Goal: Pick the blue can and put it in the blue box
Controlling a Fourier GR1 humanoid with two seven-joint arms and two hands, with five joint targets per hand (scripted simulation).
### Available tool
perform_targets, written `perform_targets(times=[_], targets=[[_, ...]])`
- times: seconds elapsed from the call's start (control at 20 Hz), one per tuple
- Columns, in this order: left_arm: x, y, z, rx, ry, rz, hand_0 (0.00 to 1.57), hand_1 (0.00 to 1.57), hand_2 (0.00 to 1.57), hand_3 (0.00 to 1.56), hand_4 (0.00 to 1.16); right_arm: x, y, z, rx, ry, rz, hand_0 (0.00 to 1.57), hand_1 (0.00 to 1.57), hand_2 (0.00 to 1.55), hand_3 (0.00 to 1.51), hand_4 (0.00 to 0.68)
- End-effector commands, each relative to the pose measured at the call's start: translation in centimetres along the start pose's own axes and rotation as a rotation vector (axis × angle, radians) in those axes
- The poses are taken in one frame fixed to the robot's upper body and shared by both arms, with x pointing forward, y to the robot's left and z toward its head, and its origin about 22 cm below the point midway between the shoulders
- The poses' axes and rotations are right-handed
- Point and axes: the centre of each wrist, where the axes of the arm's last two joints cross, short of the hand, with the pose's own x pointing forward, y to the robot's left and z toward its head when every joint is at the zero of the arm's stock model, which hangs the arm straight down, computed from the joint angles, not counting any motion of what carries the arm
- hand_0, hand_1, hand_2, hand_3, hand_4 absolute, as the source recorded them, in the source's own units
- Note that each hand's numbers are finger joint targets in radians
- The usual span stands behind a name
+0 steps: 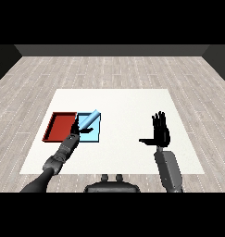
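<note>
The blue can (89, 120) is tilted free of the opened left hand (75, 131) over the blue tray (93, 135) near the bench's left edge — already released — while the right hand (161, 132) is kept open, empty.

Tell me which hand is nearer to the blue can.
Left. The left hand is right at the blue can, which tilts over the light blue tray. The right hand is raised with straight fingers well to the can's right, over bare table.

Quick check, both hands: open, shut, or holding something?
Left hand: open, the blue can let go, over the blue tray.
Right hand: open, holding nothing.
</note>
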Motion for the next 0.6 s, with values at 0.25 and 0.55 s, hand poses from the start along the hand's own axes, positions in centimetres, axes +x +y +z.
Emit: perform_targets(times=[0.25, 0.55], targets=[[1.5, 2.9, -0.4, 0.047, -0.543, 0.305, 0.00, 0.00, 0.00, 0.00, 0.00, 0.6, 0.6, -1.0, 0.007, 0.017, -0.036, 0.00, 0.00, 0.00, 0.00, 0.000], [2.3, 0.3, 3.5, -0.067, -0.785, 0.503, 0.00, 0.00, 0.00, 0.00, 0.00, 1.0, -0.3, 0.7, 0.035, 0.045, 0.062, 0.00, 0.00, 0.00, 0.00, 0.000]])
